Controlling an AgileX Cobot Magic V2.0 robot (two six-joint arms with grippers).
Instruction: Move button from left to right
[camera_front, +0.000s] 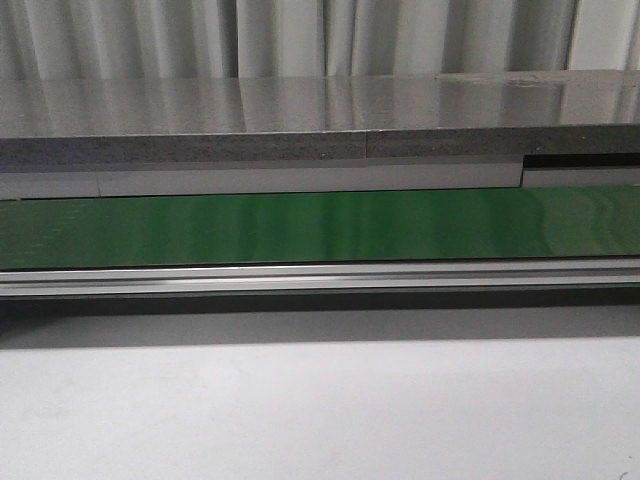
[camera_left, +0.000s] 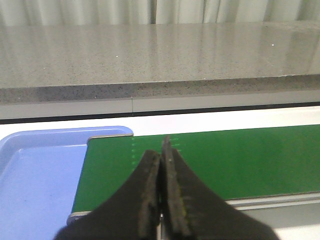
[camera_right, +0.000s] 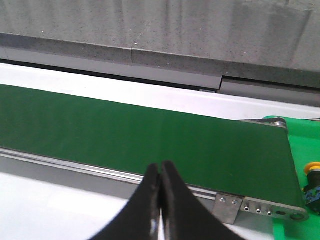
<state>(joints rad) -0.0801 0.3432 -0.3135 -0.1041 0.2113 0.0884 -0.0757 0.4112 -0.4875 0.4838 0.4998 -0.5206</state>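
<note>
Both claws (camera_left: 161, 155) (camera_right: 161, 172) clenched empty; button (camera_right: 314, 179) past belt (camera_right: 150, 135) end, yellow cap upward.

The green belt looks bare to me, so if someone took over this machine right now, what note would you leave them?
Left gripper: shut, holding nothing, hovering over the green belt near the blue tray at its end.
Right gripper: shut, holding nothing, above the belt's near rail.
The button: one yellow-capped part shows at the very edge of the right wrist view, on a green surface past the belt's other end. None shows on the belt or in the visible part of the tray.
Done: cannot tell whether that part was carried there.
Left: check the tray for buttons still to move.
</note>
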